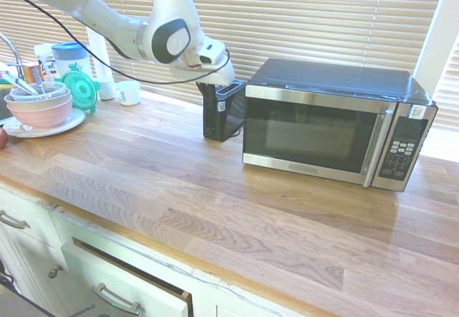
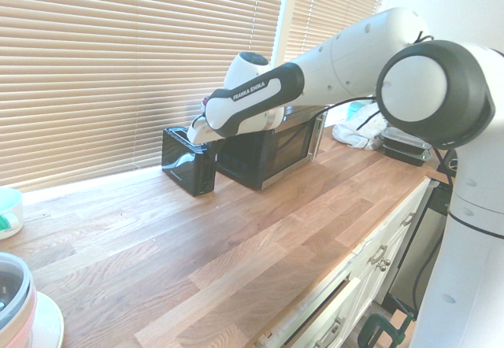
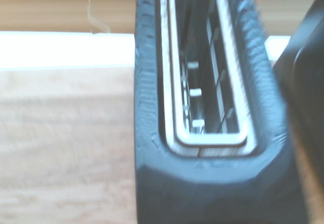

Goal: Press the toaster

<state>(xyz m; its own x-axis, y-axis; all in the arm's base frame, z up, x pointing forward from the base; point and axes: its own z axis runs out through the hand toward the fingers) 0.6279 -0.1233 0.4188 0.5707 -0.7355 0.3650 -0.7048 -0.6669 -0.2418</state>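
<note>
Black boxy toaster (image 1: 224, 118) just below the white arm's dark two-finger hand (image 1: 207, 95), its long axis running away toward the blinds

The pale wood-plank bench (image 1: 158, 195) spreads out below the hand and carries everything the move concerns; the white jointed arm (image 1: 129, 30) is the only one here, so the reach is its own; the large black-and-steel microwave (image 1: 308, 134) stands past the toaster from the hand, near enough that a sideways drift could bring the wrist against it.

The toaster stands upright, low and close to the hand, its body stretching from the hand's spot back toward the slatted tan blinds (image 1: 287, 16); the hand is at the narrow end that faces the room, not midway along the body; whether the two touch, I cannot tell.

The toaster points with that narrow end outward, toward the room; its long axis, roughly level, goes from there to the window side, and the long silver-rimmed slot (image 3: 207, 72) in its top follows the same line.

The hand is clenched, with nothing seen in its grip; that suits pushing rather than grasping; the lever is not visible, but I judge it to be on the narrow end by the hand, so the move seems to call for a straight downward press there; slipping off the edge or tipping the light body is the likely trouble.
</note>
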